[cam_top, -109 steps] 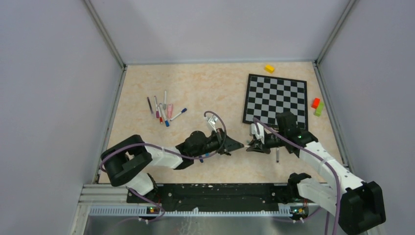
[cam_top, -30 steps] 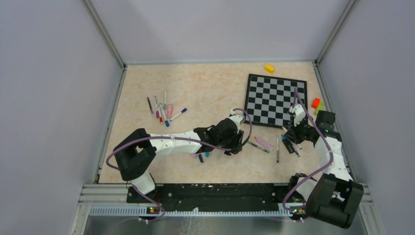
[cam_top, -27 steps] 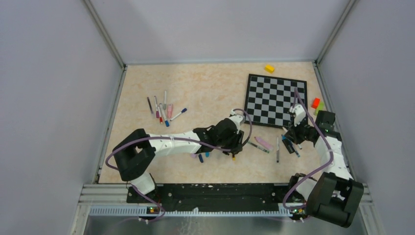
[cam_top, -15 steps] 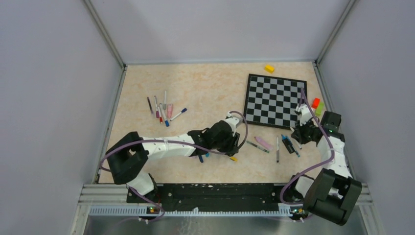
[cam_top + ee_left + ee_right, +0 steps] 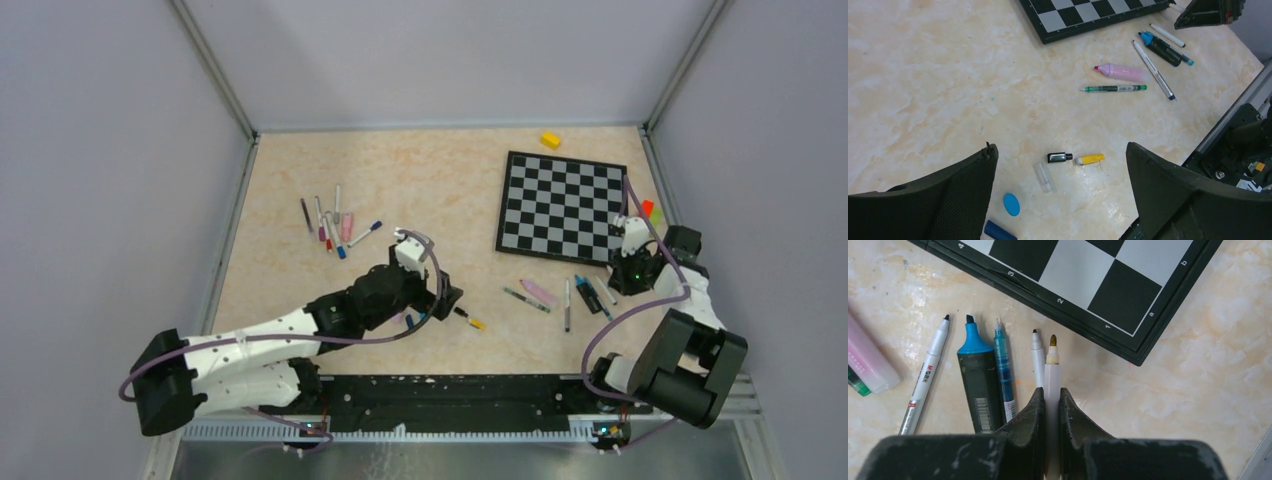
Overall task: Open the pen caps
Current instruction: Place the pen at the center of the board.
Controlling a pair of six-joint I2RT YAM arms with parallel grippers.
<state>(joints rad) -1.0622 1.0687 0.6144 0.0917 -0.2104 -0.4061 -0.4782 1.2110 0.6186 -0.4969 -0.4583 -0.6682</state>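
My left gripper [image 5: 1060, 195] hangs open above the table with nothing between its fingers. Under it lie loose pen caps: a black one [image 5: 1059, 157] end to end with a yellow-orange one [image 5: 1090, 159], a clear one [image 5: 1045, 176], a blue one [image 5: 1011, 204] and a navy one [image 5: 998, 231]. In the top view the left gripper [image 5: 445, 300] is just left of the orange cap [image 5: 477, 323]. My right gripper [image 5: 1050, 395] is shut on a white pen [image 5: 1052, 370] with a bare brownish tip, low over the table by the chessboard's near right corner. The right gripper [image 5: 625, 272] is also in the top view.
Uncapped pens lie beside the held one: a white pen [image 5: 1037, 360], a teal pen [image 5: 1003, 365], a blue highlighter [image 5: 975, 380], another white pen [image 5: 928, 372] and a pink highlighter [image 5: 868, 362]. The chessboard [image 5: 565, 205] lies back right. Several capped pens [image 5: 335, 225] lie back left. A yellow block [image 5: 550, 140] sits at the back.
My left gripper has opened and drawn back to the left, leaving the black and orange caps on the table. My right gripper has shifted right with the white pen.
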